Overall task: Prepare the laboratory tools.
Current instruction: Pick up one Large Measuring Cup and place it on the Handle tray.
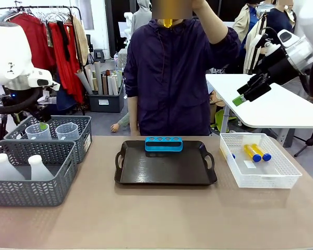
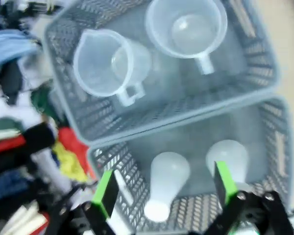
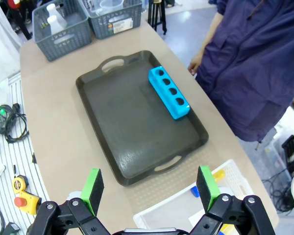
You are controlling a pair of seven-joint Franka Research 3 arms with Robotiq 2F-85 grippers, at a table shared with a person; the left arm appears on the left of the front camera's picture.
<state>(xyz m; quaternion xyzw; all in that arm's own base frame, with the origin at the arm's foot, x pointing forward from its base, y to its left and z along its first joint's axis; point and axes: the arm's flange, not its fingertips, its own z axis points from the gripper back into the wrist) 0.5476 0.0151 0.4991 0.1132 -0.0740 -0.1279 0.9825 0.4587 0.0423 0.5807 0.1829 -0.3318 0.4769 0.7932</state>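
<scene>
A workroom or test studio rather than a home: a rack of hanging clothes (image 1: 52, 47) stands at the upper left of the front view, with a bin of rolled sheets (image 1: 105, 86) beside it. A white table (image 1: 281, 109) stands at the right (loose cables (image 3: 10, 122) lie on the floor at the left edge of the right wrist view).

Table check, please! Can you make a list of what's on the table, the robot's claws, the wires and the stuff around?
Surface: tan table, black tray in the middle, blue tube rack at the tray's far edge.
Job's things: yellow tubes with blue caps lying in the white basket; two clear beakers and two white flasks in grey baskets.
Clutter: small yellow tools on the floor beside the table.
Claws: left claw open above the flasks; right claw open, high above the table's right end.
Cables: black cables on the floor.
Surroundings: a person at the far side, a clothes rack, a white table.
</scene>
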